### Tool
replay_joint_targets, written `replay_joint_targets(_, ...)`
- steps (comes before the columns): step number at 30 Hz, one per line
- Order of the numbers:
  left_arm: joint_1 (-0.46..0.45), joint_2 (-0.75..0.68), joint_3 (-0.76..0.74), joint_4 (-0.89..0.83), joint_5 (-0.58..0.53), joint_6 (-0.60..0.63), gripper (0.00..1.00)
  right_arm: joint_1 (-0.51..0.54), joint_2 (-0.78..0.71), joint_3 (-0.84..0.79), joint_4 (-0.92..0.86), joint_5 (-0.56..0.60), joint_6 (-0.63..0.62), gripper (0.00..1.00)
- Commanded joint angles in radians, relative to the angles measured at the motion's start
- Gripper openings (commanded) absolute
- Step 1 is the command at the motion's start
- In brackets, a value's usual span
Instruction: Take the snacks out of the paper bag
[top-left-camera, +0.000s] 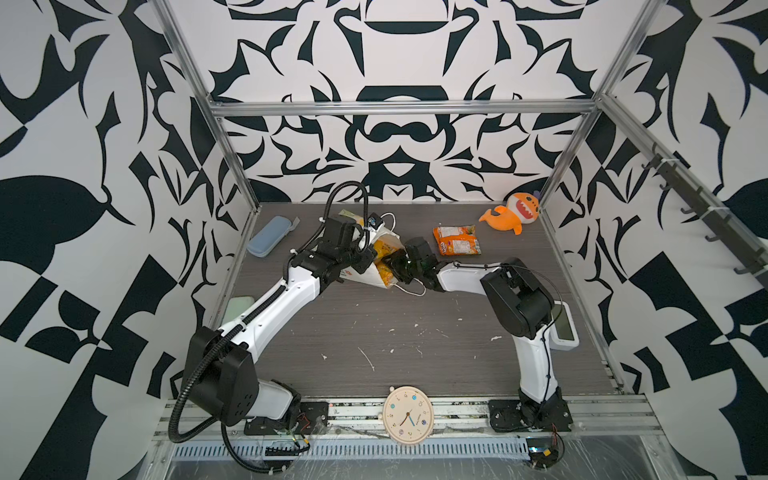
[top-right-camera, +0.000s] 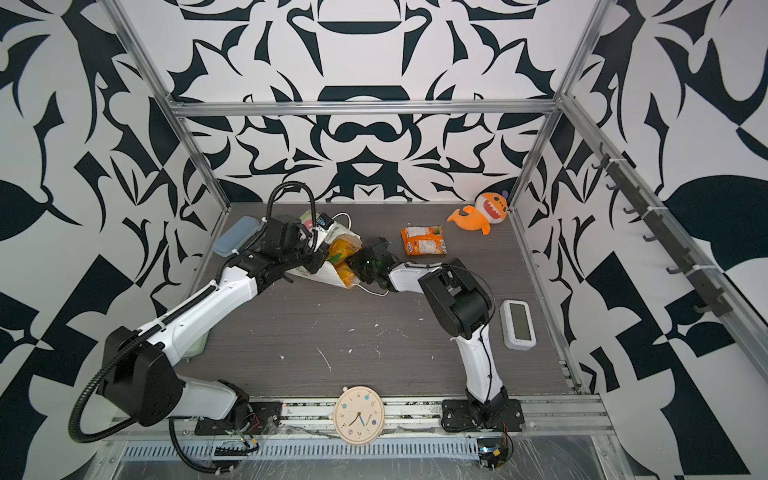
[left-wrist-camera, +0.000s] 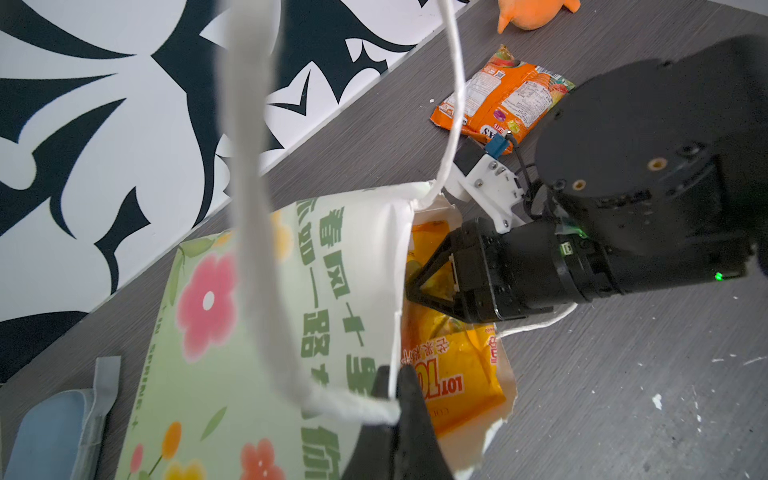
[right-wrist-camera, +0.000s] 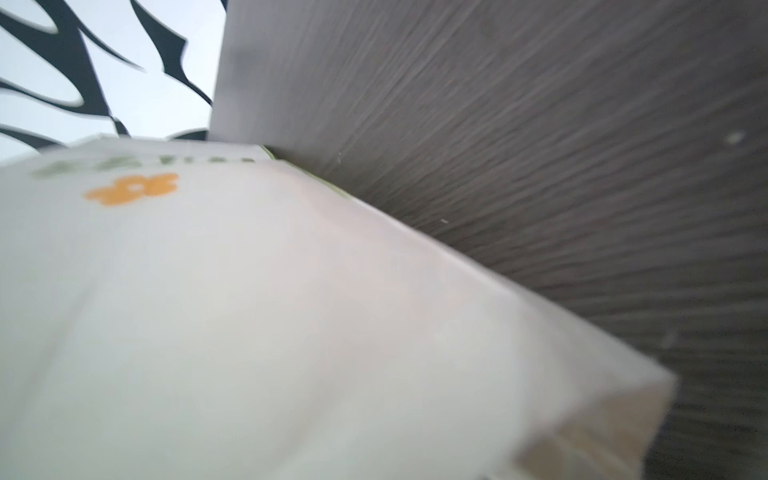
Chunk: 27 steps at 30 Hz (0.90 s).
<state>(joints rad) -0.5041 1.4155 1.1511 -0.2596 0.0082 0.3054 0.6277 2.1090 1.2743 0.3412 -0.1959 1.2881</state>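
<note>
The white paper bag (top-left-camera: 390, 240) (top-right-camera: 328, 277) lies on its side at the back of the table, its mouth facing right. My left gripper (left-wrist-camera: 392, 376) is shut on the upper rim of the mouth, beside a cord handle (left-wrist-camera: 253, 249), and holds it up. Yellow snack packets (top-left-camera: 384, 273) (left-wrist-camera: 453, 374) show inside the mouth. My right gripper (top-left-camera: 388, 266) (left-wrist-camera: 415, 286) reaches into the mouth over them; the bag's rim hides its tips. In the right wrist view the bag's white side (right-wrist-camera: 249, 311) shows. An orange packet (top-left-camera: 457, 242) (top-right-camera: 424, 242) lies on the table to the right.
A light-blue case (top-left-camera: 268, 235) lies at the back left and an orange plush shark (top-left-camera: 513, 212) in the back right corner. A round clock (top-left-camera: 408, 414) sits on the front rail. A white digital device (top-right-camera: 517, 324) lies behind my right arm.
</note>
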Motion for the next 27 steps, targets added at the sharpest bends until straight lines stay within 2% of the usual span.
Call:
replay_joint_targets(1, 0.001, -0.02, 0.026, 0.073, 0.015, -0.012, 0.0, 0.004, 0.006, 0.012, 0.091, 0.031, 0.03, 0.23)
replay_joint_targets(16, 0.0, -0.015, 0.015, 0.089, 0.009, -0.011, 0.0, 0.007, -0.168, -0.042, 0.081, -0.017, -0.071, 0.07)
replay_joint_targets(22, 0.0, -0.019, 0.013, 0.086, -0.002, -0.006, 0.0, 0.008, -0.23, -0.079, 0.072, -0.051, -0.099, 0.06)
replay_joint_targets(27, 0.001, -0.021, 0.005, 0.086, -0.007, -0.003, 0.0, 0.006, -0.323, -0.113, 0.02, -0.046, -0.173, 0.05)
